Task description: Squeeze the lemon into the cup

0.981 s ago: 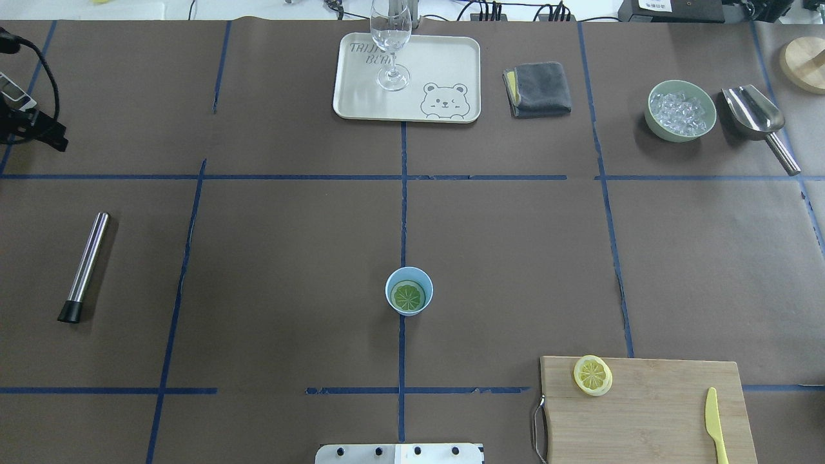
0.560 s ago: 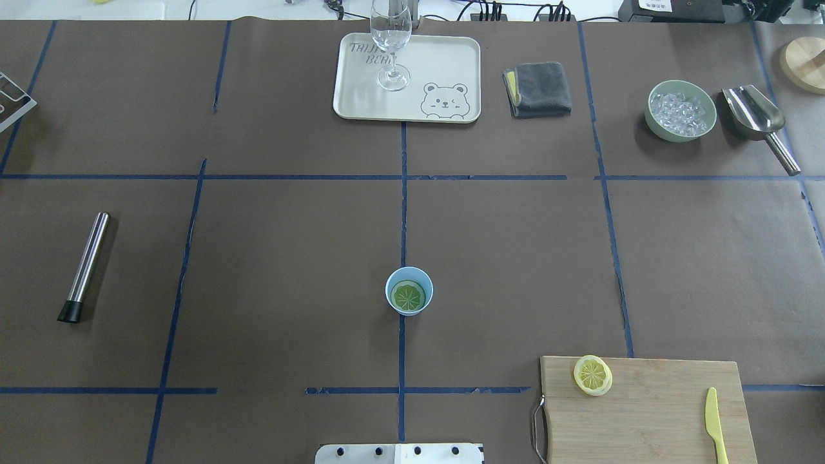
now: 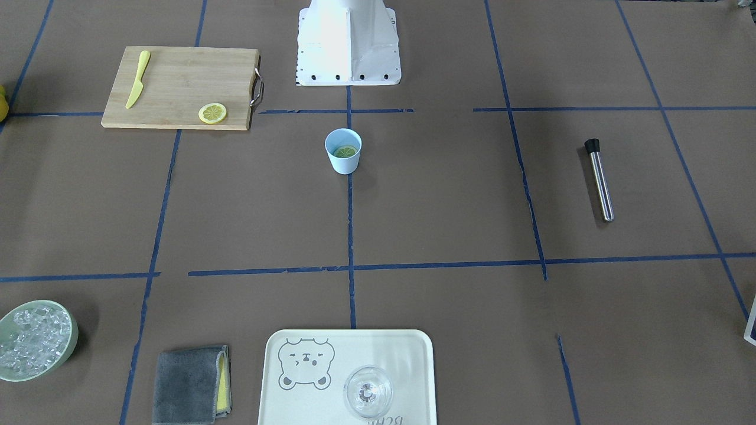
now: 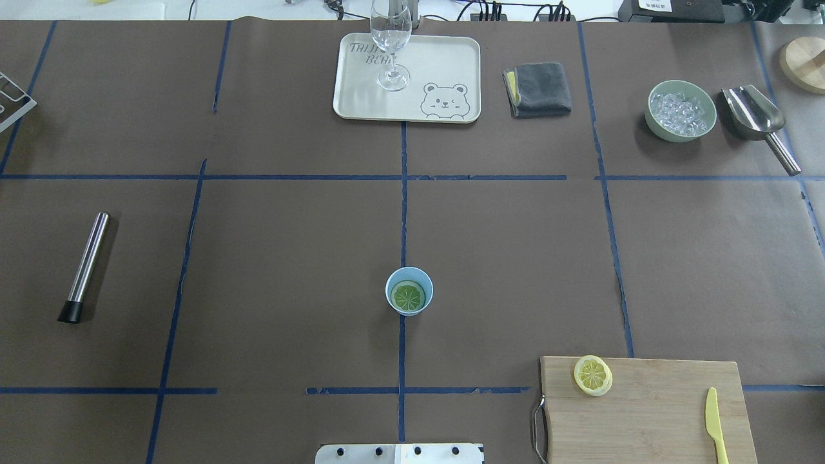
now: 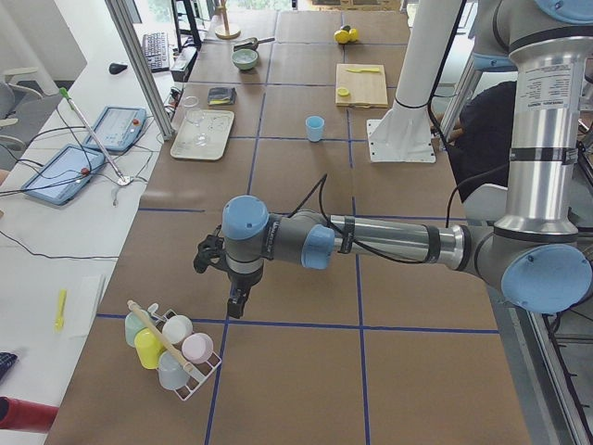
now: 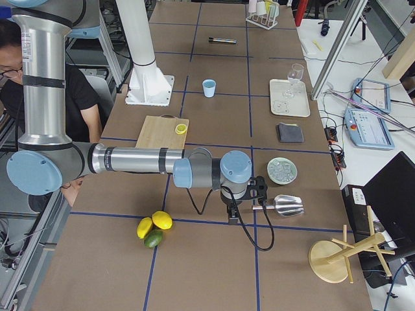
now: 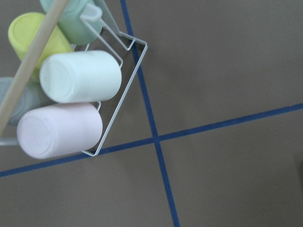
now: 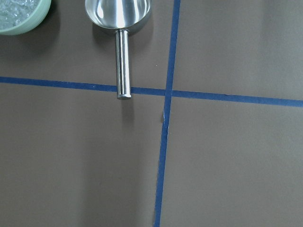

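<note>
two arms are held out at opposite ends of the table, both well apart from the cup. at the far left, the left gripper (image 5: 236,306) is seen only from the side, hanging over bare paper just beside a wire rack (image 4: 13,103) of upturned coloured cups; whether its fingers are spread or pressed together cannot be told. a steel muddler (image 4: 87,264) is laid flat further in, black cap toward the robot. at the far middle a cream tray (image 4: 451,58) with a bear print is set, and a wine glass (image 4: 391,38) is stood upright on its left part. nearer the robot, on the centre tape line, the cup (image 4: 409,273) is stood upright, and a greenish slice (image 4: 408,296) is seen lying flat in its bottom. a folded grey cloth (image 4: 540,89) is placed right of the tray. a cutting board (image 4: 651,412) is laid at the near right; a lemon slice (image 4: 593,375) rests flat on its far left corner, and a yellow knife (image 4: 714,425) is laid along its right side. at the far right a green bowl (image 4: 667,134) of ice is set with a metal scoop (image 4: 754,116) just beside it. the right gripper (image 6: 232,214) is hung near the scoop's handle, and the state of its fingers cannot be told either.
</note>
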### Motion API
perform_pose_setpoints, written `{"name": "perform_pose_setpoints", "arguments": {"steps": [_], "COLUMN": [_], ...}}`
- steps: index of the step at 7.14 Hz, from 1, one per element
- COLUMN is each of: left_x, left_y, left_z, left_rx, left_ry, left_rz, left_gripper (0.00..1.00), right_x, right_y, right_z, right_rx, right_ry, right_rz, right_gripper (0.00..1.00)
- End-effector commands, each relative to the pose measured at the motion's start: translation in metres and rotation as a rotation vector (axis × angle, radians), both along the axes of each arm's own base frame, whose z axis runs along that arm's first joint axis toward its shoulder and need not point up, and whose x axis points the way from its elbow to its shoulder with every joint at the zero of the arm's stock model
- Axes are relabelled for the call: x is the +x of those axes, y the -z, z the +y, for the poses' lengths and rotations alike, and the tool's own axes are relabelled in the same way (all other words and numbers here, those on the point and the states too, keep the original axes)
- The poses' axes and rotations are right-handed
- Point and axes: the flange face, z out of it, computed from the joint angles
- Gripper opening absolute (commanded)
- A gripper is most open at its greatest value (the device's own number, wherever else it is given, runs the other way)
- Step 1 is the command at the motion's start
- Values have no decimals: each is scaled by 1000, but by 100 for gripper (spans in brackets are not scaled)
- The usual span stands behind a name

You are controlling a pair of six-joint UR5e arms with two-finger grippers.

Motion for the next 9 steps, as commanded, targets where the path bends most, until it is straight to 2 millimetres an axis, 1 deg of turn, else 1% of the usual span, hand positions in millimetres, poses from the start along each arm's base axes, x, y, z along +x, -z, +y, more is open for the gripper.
{"name": "perform_pose_setpoints", "arguments": {"steps": [1, 7, 8, 9], "left_x": [-7, -6, -6, -6], "left_y": [-19, -12, -12, -12], "left_z": [11, 9, 10, 10], "left_rx": [-41, -54, -54, -56], "left_ry": [14, 44, 44, 45], "left_rz": [5, 12, 12, 12], "left_gripper": [100, 100, 100, 100], "right_x": [0, 0, 0, 0], "right_y": [-4, 2, 3, 10], "right_z": [0, 0, -1, -2], "right_rx": [2, 11, -8, 0], "right_ry": [-2, -6, -29, -31], "right_rz": [-1, -1, -5, -6], "right_gripper": [100, 100, 100, 100]}}
